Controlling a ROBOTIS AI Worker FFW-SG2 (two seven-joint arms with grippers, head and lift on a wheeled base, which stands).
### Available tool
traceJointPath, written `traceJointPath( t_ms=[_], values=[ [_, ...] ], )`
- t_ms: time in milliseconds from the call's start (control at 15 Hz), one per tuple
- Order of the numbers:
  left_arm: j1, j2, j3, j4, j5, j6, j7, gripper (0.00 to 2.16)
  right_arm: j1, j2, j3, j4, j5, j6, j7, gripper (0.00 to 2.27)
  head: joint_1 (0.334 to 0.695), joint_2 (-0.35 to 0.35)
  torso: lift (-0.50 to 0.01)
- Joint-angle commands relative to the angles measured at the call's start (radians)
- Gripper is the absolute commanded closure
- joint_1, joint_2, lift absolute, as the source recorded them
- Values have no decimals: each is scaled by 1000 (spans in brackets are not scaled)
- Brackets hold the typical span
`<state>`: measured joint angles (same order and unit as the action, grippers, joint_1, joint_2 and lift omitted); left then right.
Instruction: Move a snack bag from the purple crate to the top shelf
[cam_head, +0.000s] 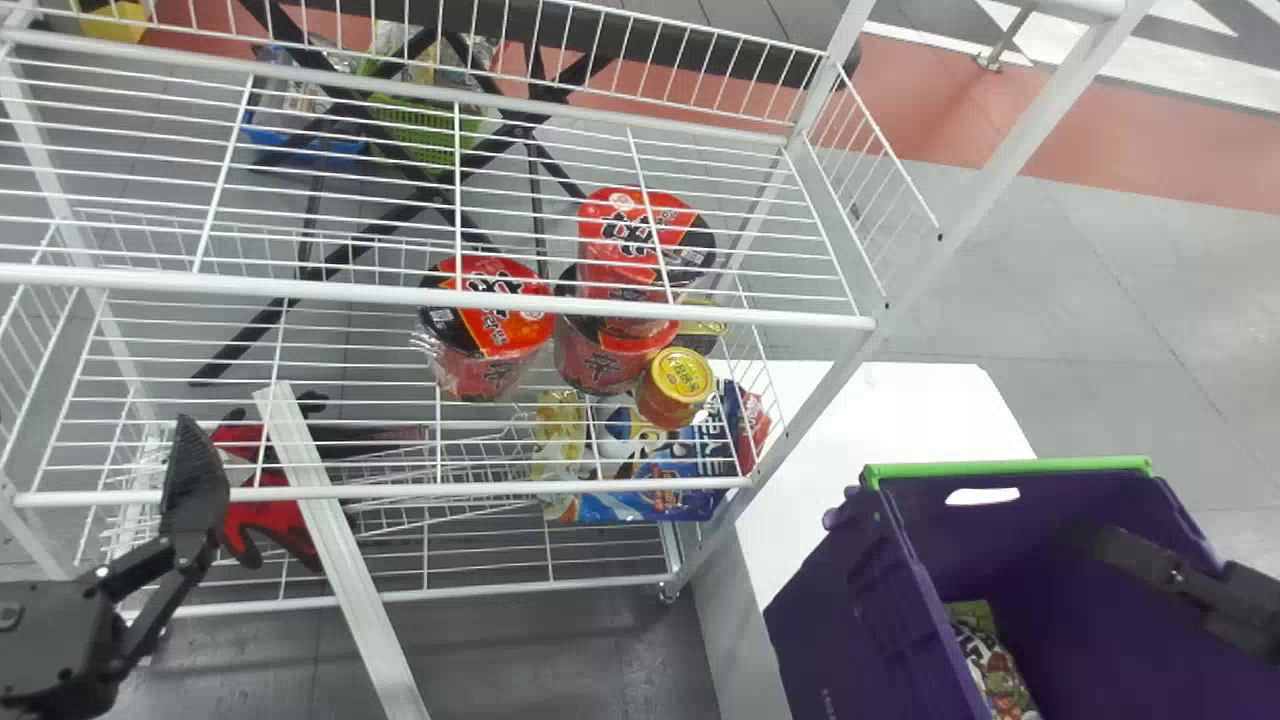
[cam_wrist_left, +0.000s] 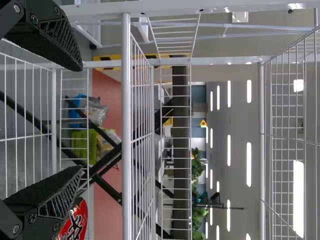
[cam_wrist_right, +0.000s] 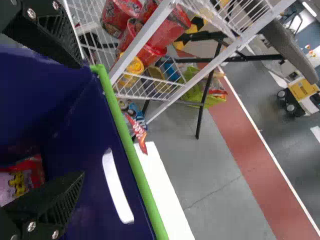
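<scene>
The right fingers (cam_wrist_right: 60, 197), the nearer pair, are hanging wide apart in the mouth of the purple crate (cam_head: 850, 630), while a snack bag (cam_head: 990, 665) is lying below them, toward the robot's left.

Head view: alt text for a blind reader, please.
The right gripper is inside a purple crate that holds a snack bag, beside a white wire rack stocked with red tubs; the left gripper is in front of the rack's left side.
</scene>
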<state>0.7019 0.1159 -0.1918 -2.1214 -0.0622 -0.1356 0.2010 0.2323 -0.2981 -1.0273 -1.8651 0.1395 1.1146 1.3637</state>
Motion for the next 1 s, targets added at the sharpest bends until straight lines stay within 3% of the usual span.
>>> traceJointPath(
  t_ms=[0, 333, 533, 800, 933],
  values=[
    [1, -1, 0, 8, -1, 0, 0, 120, 12, -3, 36, 12, 98, -81, 3, -2, 695, -350, -455],
    [1, -1, -5, 12, -4, 0, 0, 120, 39, 2, 199, 15, 301, 32, 3, -2, 695, -350, -455],
    [-2, -1, -5, 12, -13, 3, 0, 120, 8, -44, 335, 118, 443, 118, 3, -2, 695, -350, -455],
    [-21, -1, -1, 23, -10, 6, 0, 117, -70, -50, 469, 230, 632, 106, 3, -2, 695, -350, -455],
    [-32, 1, 3, 35, -5, 6, 0, 117, -99, -65, 533, 308, 666, 87, -24, -2, 695, -350, -455]
  ],
)
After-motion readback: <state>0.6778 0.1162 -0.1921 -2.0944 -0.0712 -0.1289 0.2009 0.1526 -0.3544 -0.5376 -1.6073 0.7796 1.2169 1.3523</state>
